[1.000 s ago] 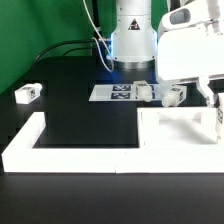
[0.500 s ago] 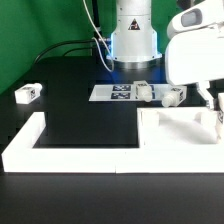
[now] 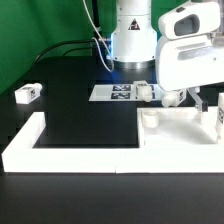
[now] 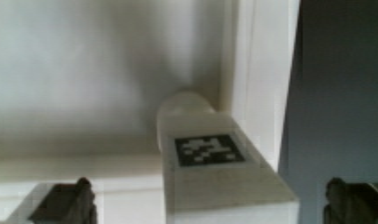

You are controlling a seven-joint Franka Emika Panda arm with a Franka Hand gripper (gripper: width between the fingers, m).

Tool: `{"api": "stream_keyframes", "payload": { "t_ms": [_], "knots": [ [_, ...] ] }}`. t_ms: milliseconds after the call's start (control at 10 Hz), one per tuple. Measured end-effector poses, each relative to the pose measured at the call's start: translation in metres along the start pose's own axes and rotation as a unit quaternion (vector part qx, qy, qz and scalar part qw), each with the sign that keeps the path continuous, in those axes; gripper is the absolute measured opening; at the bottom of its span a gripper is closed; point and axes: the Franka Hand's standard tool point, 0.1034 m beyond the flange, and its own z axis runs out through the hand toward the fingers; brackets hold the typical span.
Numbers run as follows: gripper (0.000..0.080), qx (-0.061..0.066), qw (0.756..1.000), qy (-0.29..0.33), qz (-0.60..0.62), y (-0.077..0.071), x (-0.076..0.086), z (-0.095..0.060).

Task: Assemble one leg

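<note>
A white leg with a marker tag [image 4: 212,150] stands on the white square tabletop [image 4: 79,90], close to its raised edge. In the exterior view the leg [image 3: 218,118] is at the far right of the tabletop [image 3: 180,127]. My gripper [image 4: 207,203] is open and straddles the leg, with one dark finger [image 4: 61,200] on each side and a gap between each finger and the leg. In the exterior view the gripper [image 3: 211,102] hangs just above the leg, mostly hidden by the white hand.
Two more white legs [image 3: 150,91] [image 3: 173,97] lie behind the tabletop, next to the marker board [image 3: 118,92]. A small white part [image 3: 27,93] lies at the exterior view's left. A white L-shaped fence [image 3: 30,140] borders the front. The robot base [image 3: 133,40] stands behind.
The hand has shifted a little toward the exterior view's left over the leg. The leg and the other parts have not moved.
</note>
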Motion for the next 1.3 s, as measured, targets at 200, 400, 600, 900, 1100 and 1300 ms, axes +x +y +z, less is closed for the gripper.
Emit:
{"api": "stream_keyframes", "payload": {
  "t_ms": [200, 400, 600, 900, 1100, 1300],
  "knots": [
    [0.0649, 0.000, 1.000, 0.002, 0.006, -0.0019, -0.0005, 0.0014],
    [0.0558, 0.000, 0.999, 0.001, 0.034, -0.0021, -0.0005, 0.0016],
    [0.0292, 0.000, 0.994, 0.001, 0.111, -0.0003, -0.0005, 0.0016],
    [0.0292, -0.001, 0.970, 0.008, 0.244, 0.0002, -0.0008, 0.0030],
    [0.0291, 0.009, 0.926, 0.014, 0.376, 0.0004, 0.0006, 0.0033],
    [0.0291, 0.035, 0.846, 0.013, 0.532, 0.0024, 0.0008, 0.0034]
  ]
}}
